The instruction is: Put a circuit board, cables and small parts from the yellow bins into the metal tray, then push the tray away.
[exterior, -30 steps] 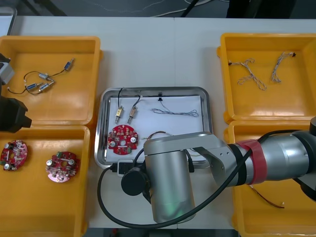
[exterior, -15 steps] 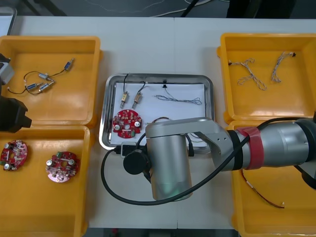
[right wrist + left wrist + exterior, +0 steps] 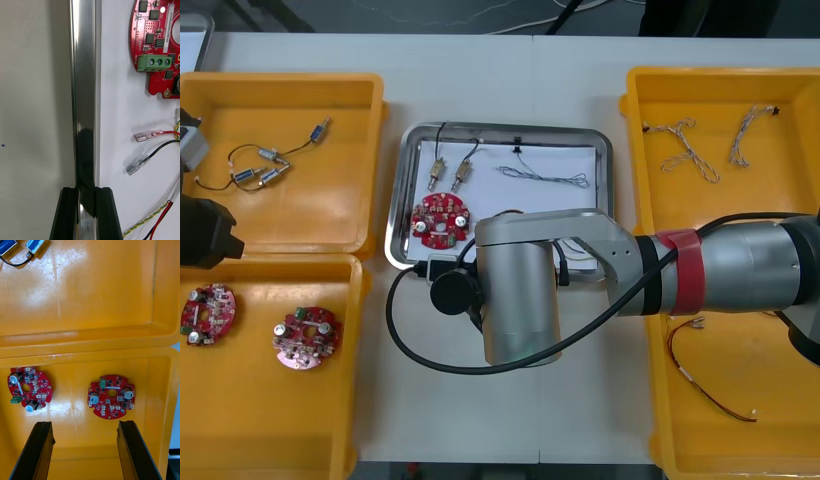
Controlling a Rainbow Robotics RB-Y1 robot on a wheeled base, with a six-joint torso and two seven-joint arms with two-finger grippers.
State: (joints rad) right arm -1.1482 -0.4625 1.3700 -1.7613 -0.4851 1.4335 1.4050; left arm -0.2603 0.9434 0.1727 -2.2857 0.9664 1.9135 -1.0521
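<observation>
The metal tray, white inside, lies between the bins and holds a red circuit board, two small metal parts and a blue and white cable. My right arm reaches over the tray's near edge. In the right wrist view my right gripper is shut on the tray's shiny rim, beside the board and red and black cable ends. My left gripper hangs open over the near left bin, above two boards.
The far left bin holds small metal parts on black cable. Blue and white cables lie in the far right bin, a red and yellow cable in the near right one. Two boards sit in the near left bin.
The tray has slid away from me across the table, with the right arm following behind its near rim. The left arm has stayed still.
</observation>
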